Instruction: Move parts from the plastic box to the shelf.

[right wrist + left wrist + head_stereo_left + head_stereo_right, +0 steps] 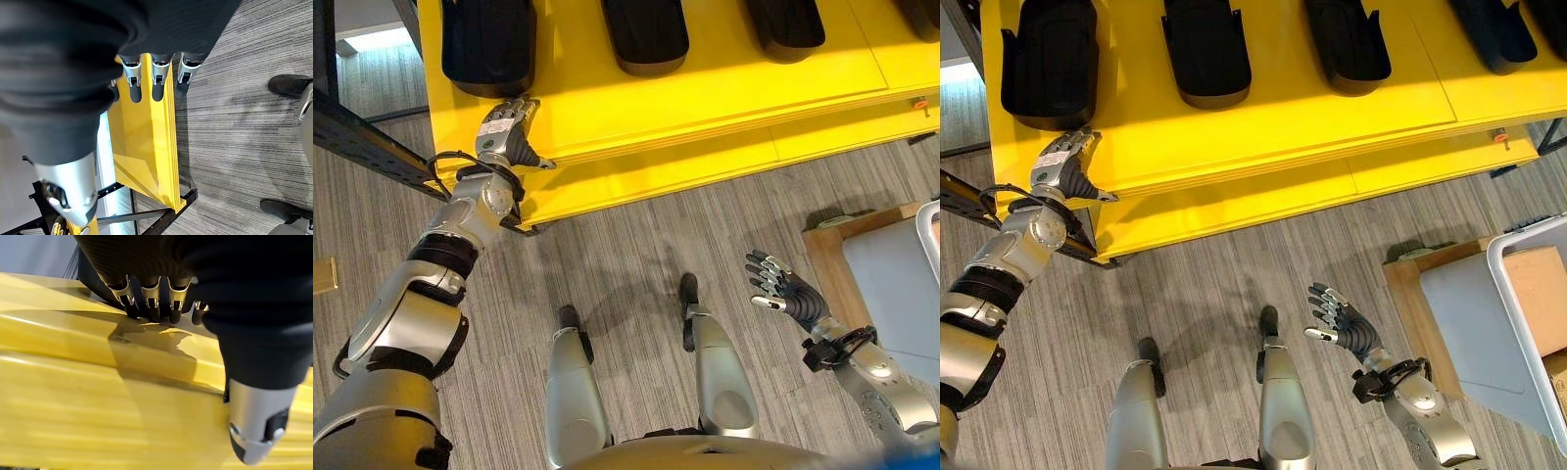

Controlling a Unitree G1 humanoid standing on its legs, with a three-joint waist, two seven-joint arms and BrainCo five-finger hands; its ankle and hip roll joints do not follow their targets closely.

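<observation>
**Left hand at the shelf edge, right hand empty over the floor**

Reaching up from the lower left, the left arm is stretched out with its left hand [507, 132] at the front left corner of the yellow shelf [724, 88]. The fingers are straight and relaxed, lying over the shelf's top board just short of the leftmost black part [489, 44], with the thumb pointing out along the shelf's front edge. In the left wrist view the dark fingertips [151, 313] sit at the yellow surface with nothing between them and the thumb; this hand holds nothing.

On the shelf's top board a row of black parts lies side by side, each a long, rounded shell open at the top. The leftmost one sits just beyond the left hand, and the next ones [1206, 49] follow to the right, well apart from each other. A lower yellow board juts out below the top one.

Farther right, the right hand [1344, 326] is raised over the grey striped floor [636, 225], palm inward, fingers spread wide and empty, well apart from the shelf.

At the far right stands the plastic box [1520, 323], pale with a white rim, resting on a wooden pallet [1410, 294]. A brown cardboard piece [1540, 284] shows inside it; I cannot tell whether black parts are in it.
</observation>
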